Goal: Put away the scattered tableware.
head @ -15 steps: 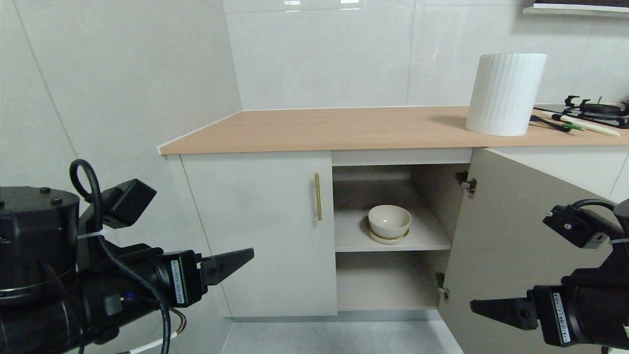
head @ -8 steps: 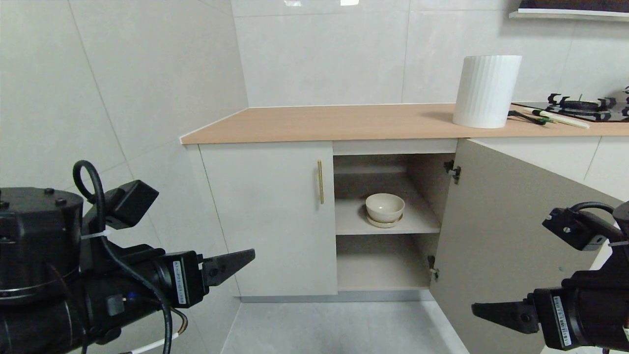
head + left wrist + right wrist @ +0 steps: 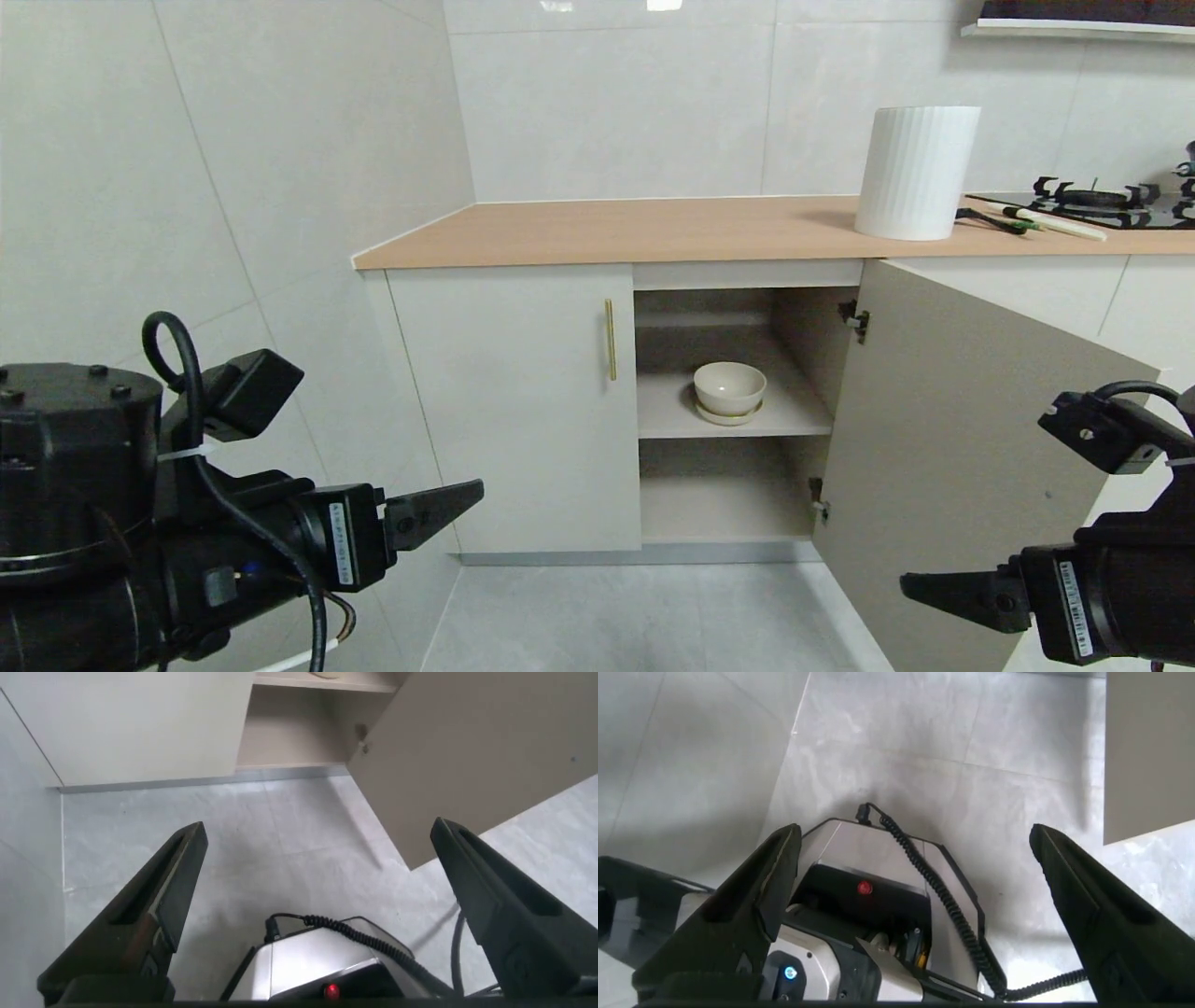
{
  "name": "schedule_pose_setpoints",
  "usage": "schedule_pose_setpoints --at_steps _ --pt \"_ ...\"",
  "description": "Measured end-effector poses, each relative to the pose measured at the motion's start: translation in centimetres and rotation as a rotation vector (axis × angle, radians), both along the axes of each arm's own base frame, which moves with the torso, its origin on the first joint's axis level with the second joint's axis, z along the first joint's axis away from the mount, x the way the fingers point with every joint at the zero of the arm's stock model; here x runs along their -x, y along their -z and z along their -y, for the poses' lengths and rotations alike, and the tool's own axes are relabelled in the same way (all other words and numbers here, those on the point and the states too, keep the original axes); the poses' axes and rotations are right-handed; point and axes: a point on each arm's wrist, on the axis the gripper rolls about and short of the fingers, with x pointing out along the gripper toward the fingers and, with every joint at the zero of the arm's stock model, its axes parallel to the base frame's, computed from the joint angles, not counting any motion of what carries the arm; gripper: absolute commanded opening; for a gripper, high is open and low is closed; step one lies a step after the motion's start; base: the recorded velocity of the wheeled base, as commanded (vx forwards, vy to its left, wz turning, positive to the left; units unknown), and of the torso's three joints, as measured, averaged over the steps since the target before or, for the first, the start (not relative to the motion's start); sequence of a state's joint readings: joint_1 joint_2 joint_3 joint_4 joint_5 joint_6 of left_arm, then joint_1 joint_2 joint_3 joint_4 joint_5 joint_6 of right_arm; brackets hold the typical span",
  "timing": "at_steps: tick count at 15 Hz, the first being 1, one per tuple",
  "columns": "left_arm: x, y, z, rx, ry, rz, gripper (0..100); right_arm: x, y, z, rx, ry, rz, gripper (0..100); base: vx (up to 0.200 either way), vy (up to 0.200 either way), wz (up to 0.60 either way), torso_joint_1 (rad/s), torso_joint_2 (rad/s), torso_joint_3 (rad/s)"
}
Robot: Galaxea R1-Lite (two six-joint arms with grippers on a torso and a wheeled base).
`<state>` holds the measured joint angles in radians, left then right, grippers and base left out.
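Round cream ceramic bowl [image 3: 729, 385] is sitting on a shallow pale plate [image 3: 726, 417], on the upper shelf [image 3: 789, 425] of the grey cabinet, centre of the head frame. The flat grey cabinet door [image 3: 943, 439] is standing wide open at centre right. Left gripper [image 3: 467, 493], lower left, is hanging released, fingers spread, holding nothing. Right gripper [image 3: 920, 588], lower right, is likewise released and empty, sitting near the open door.

Door closing is probably what is remaining. Risks as I judge them:
- The right arm is sitting close to the door, so a careless swing is risking a hard slam and rattling the bowl on its plate.
- A fingertip is risking getting pinched between door and frame.
- Thin pale utensils [image 3: 1055, 222] are lying on the light wooden worktop [image 3: 653, 229], upper right. If they are counting as tableware, reaching for them is risking tipping the tall white ribbed cylinder [image 3: 915, 173] just beside them.
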<state>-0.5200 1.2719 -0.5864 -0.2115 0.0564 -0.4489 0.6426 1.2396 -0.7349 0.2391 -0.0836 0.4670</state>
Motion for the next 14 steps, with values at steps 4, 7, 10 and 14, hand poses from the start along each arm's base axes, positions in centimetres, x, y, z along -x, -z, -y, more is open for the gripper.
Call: schedule_pose_setpoints --at_steps 4,7,10,14 --pt "0.0 0.0 0.0 -0.001 -0.001 -0.001 100 0.2 0.2 0.3 0.039 0.004 -0.015 100 0.0 -0.15 0.0 0.002 0.0 0.003" --pt "0.0 0.0 0.0 -0.002 -0.002 -0.002 100 0.2 0.3 0.9 0.089 0.003 -0.025 100 0.0 -0.2 0.0 0.006 0.01 -0.001" --pt "-0.1 0.1 0.0 -0.003 -0.003 -0.003 100 0.3 0.6 1.4 0.133 0.004 -0.056 100 0.0 -0.2 0.0 0.002 0.01 0.005" --pt "-0.1 0.1 0.0 -0.003 -0.001 -0.005 100 0.1 0.7 2.2 0.195 0.044 -0.076 100 0.0 -0.15 0.0 0.001 0.0 0.003"
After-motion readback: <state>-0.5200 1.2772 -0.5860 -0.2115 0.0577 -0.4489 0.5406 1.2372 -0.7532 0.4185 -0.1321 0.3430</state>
